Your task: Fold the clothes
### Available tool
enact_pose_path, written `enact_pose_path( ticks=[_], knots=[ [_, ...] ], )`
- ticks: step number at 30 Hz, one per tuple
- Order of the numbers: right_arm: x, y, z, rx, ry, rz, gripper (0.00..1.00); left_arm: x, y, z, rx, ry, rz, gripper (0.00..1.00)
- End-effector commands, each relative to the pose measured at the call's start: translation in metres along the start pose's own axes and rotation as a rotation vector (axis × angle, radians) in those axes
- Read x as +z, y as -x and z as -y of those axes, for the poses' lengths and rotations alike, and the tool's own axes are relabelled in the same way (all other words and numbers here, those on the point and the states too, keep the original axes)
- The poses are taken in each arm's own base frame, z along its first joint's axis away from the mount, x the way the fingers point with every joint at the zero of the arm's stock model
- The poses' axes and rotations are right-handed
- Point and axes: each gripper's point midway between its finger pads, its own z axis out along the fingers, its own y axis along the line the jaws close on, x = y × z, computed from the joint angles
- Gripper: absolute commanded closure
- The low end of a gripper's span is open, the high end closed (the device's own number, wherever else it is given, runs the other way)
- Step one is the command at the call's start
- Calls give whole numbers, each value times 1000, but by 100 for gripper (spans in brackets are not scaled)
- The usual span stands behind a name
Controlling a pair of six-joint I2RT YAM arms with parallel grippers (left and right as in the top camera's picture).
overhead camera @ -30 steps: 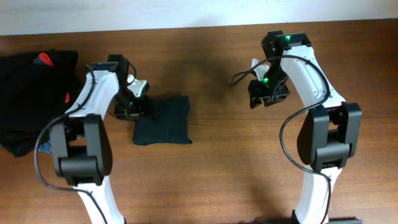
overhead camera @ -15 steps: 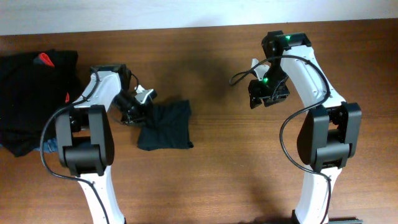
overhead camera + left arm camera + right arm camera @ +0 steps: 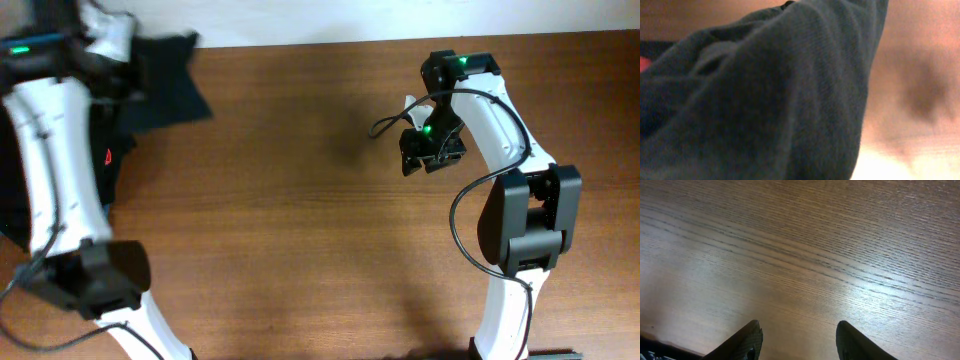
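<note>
The left gripper held the folded black garment pinched at the table's far-left edge, above the dark clothes pile — the right gripper hung over the wood, fingers spread.

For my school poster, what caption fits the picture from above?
Left arm holds a dark garment near the back-left corner; right tool hovers open over the table.

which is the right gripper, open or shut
Open. On the right gripper the fingers stand apart over the table, nothing between them.
</note>
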Motion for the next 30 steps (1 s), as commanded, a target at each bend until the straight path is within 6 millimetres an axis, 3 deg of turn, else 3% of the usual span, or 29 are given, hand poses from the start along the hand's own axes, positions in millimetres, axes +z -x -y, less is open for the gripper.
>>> enact_pose_path(
  ticks=[1, 6, 7, 14, 18, 23, 25, 30],
  knots=[
    [-1, 3, 0, -13, 1, 6, 47, -38, 5, -41, -109, 74, 75, 100],
    [-1, 3, 0, -14, 1, 6, 47, -51, -27, -105, -270, 143, 25, 100],
    [-1, 3, 0, -14, 1, 6, 47, -58, -37, -125, -330, 167, 22, 100],
    [-1, 3, 0, -13, 1, 3, 47, -77, -63, -179, -481, 215, 37, 100],
    [-1, 1, 0, -11, 2, -3, 47, -60, -68, -186, -512, 153, 34, 100],
    [-1, 0, 0, -11, 3, -8, 48, -59, -26, -166, -422, -40, 200, 100],
    [-1, 0, 0, -11, 3, -8, 47, -62, -16, -167, -430, -56, 244, 100],
    [-1, 0, 0, -11, 2, -7, 47, -59, -19, -174, -462, -17, 232, 100]
  ],
)
